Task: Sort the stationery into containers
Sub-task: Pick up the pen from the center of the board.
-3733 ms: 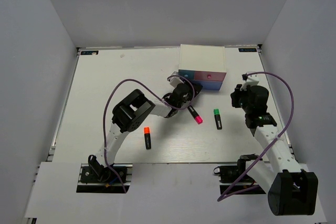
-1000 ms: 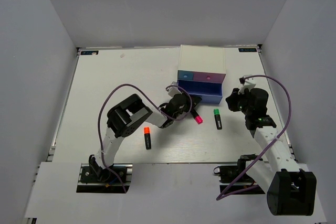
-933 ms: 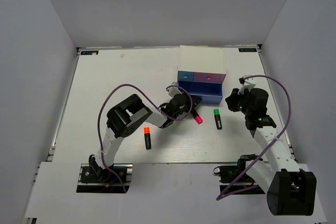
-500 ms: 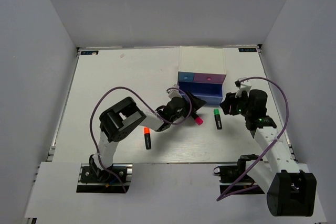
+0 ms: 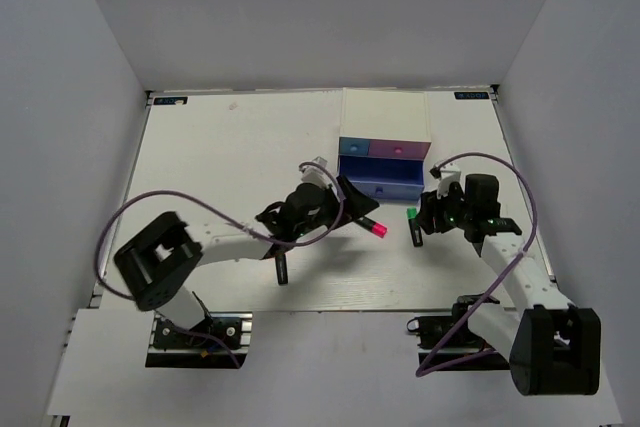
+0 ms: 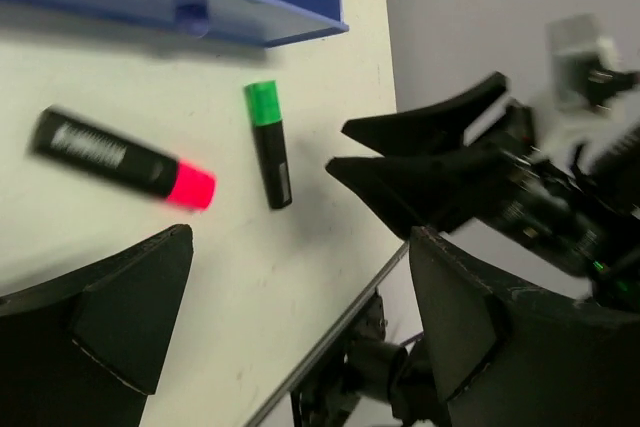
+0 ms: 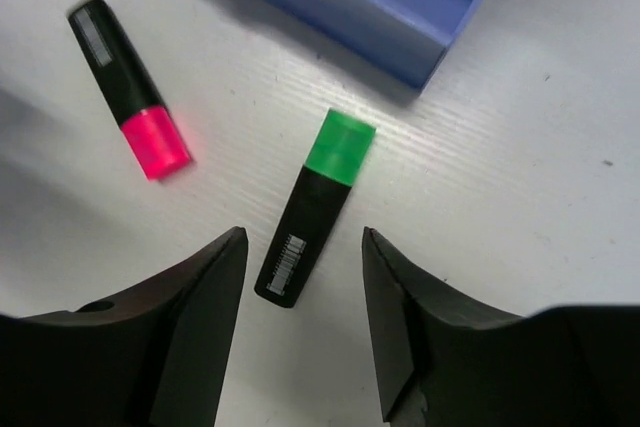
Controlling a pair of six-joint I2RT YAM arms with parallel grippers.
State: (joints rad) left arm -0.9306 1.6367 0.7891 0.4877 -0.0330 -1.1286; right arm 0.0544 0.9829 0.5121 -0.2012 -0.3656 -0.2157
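Toward the front of the bench (image 5: 220, 167), a black marker (image 5: 282, 270) lies partly under the left arm (image 5: 225, 239), which hides its cap. Farther right, the left pincer (image 5: 349, 203) hangs wide open with nothing between its fingers, well above the bench just in front of the blue drawer (image 5: 380, 185). The pink marker (image 5: 371, 225) lies flat near its right side, clear of both fingers and with its cap toward the near right. It looks blurred in the left wrist view. Behind it stands the cabinet (image 5: 385, 112), with the blue drawer pulled out toward the arms and a pink drawer (image 5: 400, 148) shut above it. Right of the pink marker, the green marker (image 7: 318, 202) lies flat, its cap pointing at the blue drawer's corner, close to it but apart. The right pincer (image 7: 303, 237) is open, its fingers straddling the marker's black end with a gap on each side.
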